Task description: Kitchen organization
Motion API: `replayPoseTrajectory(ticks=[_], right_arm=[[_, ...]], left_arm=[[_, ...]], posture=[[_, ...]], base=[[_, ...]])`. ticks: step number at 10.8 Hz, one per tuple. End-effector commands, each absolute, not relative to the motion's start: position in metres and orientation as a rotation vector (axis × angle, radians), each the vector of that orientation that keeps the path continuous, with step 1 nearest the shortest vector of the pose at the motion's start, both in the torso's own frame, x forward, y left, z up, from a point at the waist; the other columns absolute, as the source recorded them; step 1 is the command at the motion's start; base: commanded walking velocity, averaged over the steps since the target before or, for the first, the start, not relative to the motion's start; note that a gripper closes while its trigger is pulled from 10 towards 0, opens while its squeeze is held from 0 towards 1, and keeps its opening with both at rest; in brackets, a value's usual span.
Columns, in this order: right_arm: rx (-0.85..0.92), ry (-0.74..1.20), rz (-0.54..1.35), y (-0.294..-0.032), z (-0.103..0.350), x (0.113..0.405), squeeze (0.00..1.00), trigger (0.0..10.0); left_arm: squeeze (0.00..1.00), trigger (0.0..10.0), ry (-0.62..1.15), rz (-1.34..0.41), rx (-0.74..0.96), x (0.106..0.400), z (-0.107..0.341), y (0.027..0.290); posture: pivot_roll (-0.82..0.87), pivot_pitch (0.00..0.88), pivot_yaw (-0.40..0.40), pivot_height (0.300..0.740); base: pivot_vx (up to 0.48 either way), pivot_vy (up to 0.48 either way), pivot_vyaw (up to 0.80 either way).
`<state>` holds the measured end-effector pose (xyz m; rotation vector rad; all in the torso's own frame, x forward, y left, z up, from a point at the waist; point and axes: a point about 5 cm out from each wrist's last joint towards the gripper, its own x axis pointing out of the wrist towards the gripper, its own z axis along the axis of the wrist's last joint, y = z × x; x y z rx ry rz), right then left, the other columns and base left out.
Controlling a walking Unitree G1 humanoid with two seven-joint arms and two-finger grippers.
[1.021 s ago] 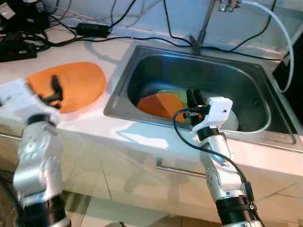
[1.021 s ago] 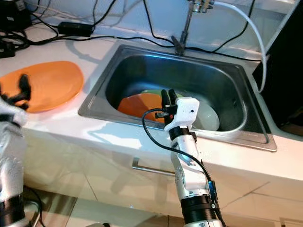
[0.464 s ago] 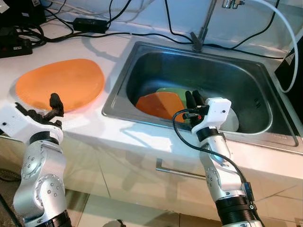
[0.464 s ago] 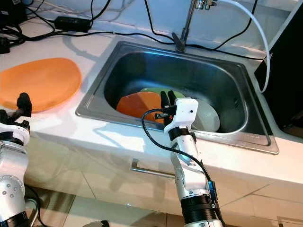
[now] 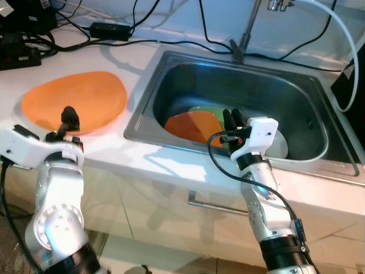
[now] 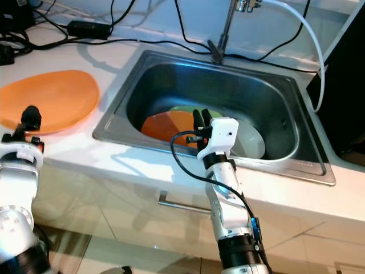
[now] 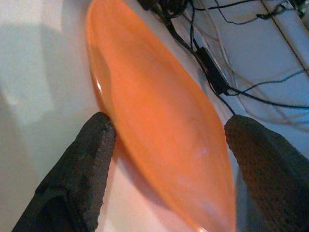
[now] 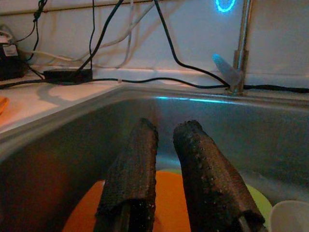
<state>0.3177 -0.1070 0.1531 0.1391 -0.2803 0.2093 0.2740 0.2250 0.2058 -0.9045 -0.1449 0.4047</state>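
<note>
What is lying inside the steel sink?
In the sink lie an orange plate, a green plate partly under it, and a white dish. The right gripper hides part of them.

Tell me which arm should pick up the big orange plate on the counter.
Left. The left gripper is open, fingers straddling the flat orange plate on the white counter. The right gripper hangs over the steel sink.

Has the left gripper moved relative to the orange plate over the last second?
Yes. The left gripper has drawn back toward the orange plate's near rim.
</note>
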Motion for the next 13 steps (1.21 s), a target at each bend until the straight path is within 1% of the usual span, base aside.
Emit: replayPoseTrajectory(ticks=[1,4,6,8,10,11,12,13], right_arm=[[0.130,-0.269,0.211,-0.109,0.153,0.319,0.00,10.0],[0.128,-0.271,0.215,-0.109,0.153,0.320,0.00,10.0],[0.124,-0.272,0.215,-0.109,0.154,0.320,0.00,10.0],[0.121,-0.271,0.214,-0.110,0.154,0.320,0.00,10.0],[0.114,-0.270,0.217,-0.110,0.154,0.321,0.00,10.0],[0.112,-0.270,0.217,-0.111,0.154,0.321,0.00,10.0],[0.110,-0.268,0.217,-0.111,0.154,0.320,0.00,10.0],[0.108,-0.266,0.218,-0.112,0.154,0.320,0.00,10.0]], left_arm=[[0.00,10.0,-0.085,0.409,-0.950,0.278,0.203,0.221],[0.00,10.0,-0.057,0.397,-0.996,0.288,0.213,0.216],[0.00,10.0,-0.029,0.345,-1.025,0.304,0.221,0.204],[0.00,10.0,0.011,0.348,-1.055,0.314,0.219,0.197],[0.00,10.0,0.068,0.317,-1.024,0.327,0.217,0.182],[0.00,6.0,0.080,0.319,-1.023,0.330,0.214,0.179],[0.00,1.7,0.084,0.318,-1.023,0.332,0.213,0.178],[0.00,0.0,0.087,0.320,-1.025,0.334,0.212,0.177]], posture=[[0.19,0.127,-0.070,0.740],[0.19,0.122,-0.069,0.740],[0.18,0.116,-0.069,0.740],[0.17,0.113,-0.070,0.740],[0.16,0.108,-0.071,0.740],[0.15,0.106,-0.070,0.740],[0.15,0.102,-0.070,0.740],[0.15,0.099,-0.071,0.740]], base=[[0.000,0.000,0.00],[0.000,0.000,0.00],[0.000,0.000,0.00],[0.000,0.000,0.00],[0.000,0.000,0.00],[0.000,0.000,0.00],[0.000,0.000,0.00],[0.000,0.000,0.00]])
